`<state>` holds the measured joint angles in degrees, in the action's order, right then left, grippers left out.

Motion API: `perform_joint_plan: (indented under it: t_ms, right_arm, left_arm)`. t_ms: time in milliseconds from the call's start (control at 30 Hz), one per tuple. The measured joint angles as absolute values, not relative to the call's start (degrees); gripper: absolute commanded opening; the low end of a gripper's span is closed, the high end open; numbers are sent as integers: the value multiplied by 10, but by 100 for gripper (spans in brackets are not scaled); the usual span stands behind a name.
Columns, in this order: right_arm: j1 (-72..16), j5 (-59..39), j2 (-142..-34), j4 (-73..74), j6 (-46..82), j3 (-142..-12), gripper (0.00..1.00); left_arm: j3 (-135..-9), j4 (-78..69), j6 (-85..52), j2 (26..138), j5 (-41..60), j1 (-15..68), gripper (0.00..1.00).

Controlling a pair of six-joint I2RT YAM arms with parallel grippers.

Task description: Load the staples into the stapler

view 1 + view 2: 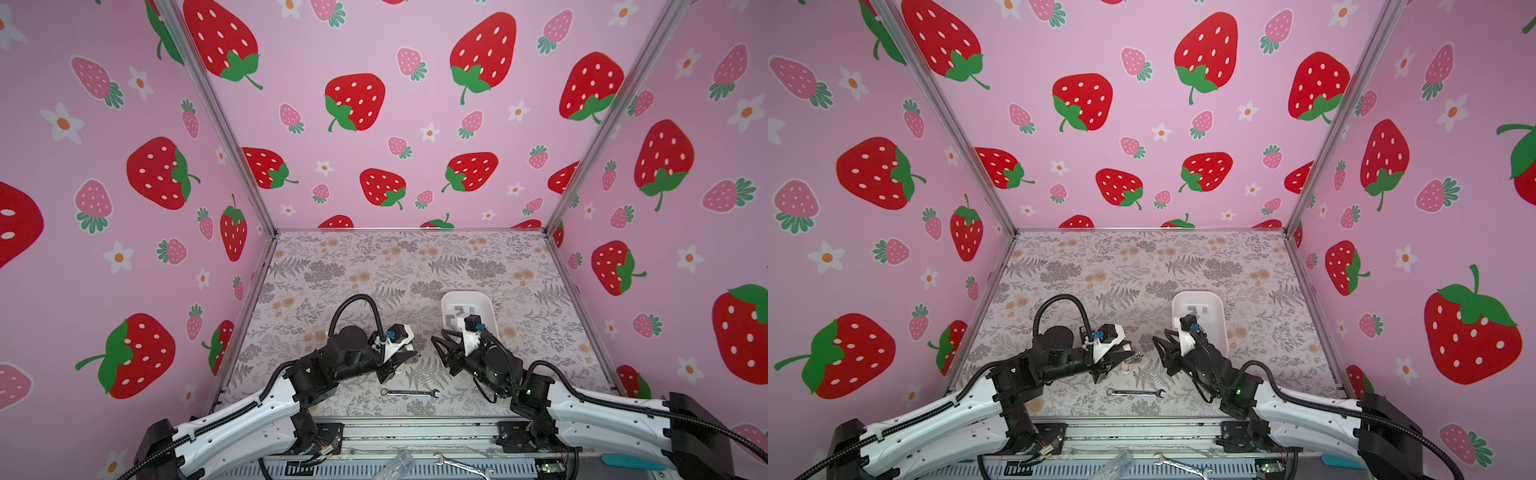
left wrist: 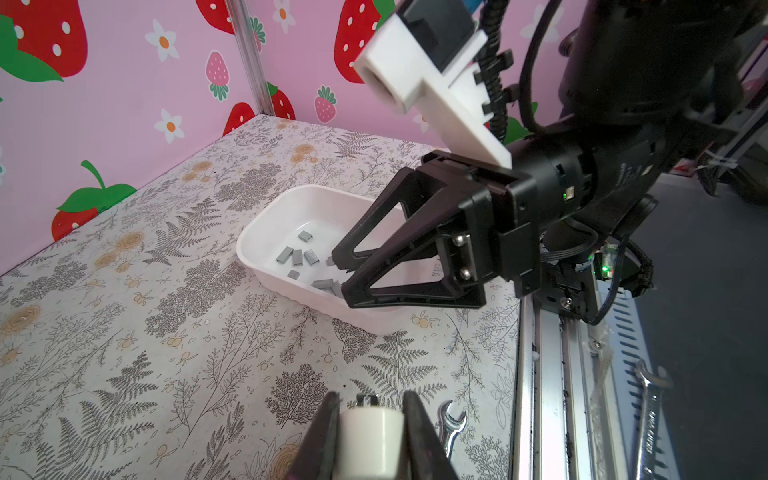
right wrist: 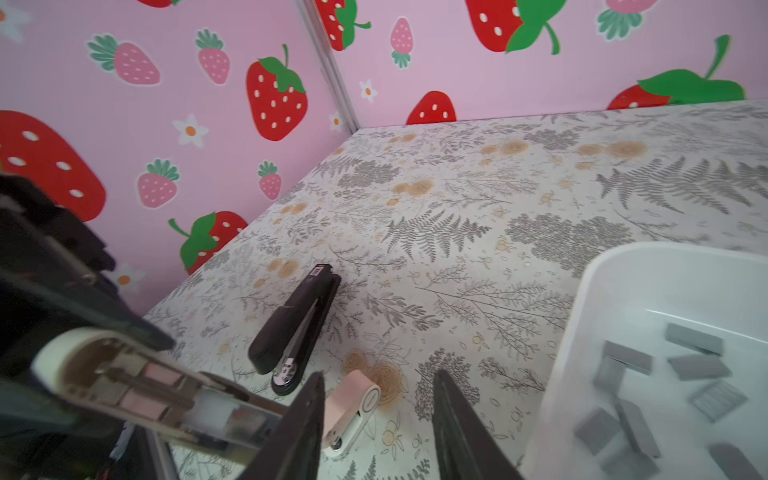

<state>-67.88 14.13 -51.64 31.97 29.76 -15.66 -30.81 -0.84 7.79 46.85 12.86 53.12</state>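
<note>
Your right gripper [image 2: 338,272], half-open and empty, hangs just beside the white tray [image 2: 266,224] holding the loose staples [image 2: 297,255], left gripper [image 2: 370,405] clamping the stapler [image 2: 370,442] near it; flat strips could slip or pinch crooked.

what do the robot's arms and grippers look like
Both the left arm and right arm have white shell links between black joints, with black corrugated cable running along them. Each wrist carries a white camera mount. The right gripper is black; its fingers are hollow triangular frames tapering to narrow tips. A small green light glows on the right arm.
</note>
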Motion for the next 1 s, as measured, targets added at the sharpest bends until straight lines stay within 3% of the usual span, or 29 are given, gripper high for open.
perform_joint_plan:
  t_ms: [367,1000]
  right_arm:
    - [-679,3,-590,409,254,-136,31]
    - [-688,-51,-667,491,254,-135,28]
  left_arm:
    - [-308,3,80,470,153,531,0]
    - [-308,-1,84,463,172,531,0]
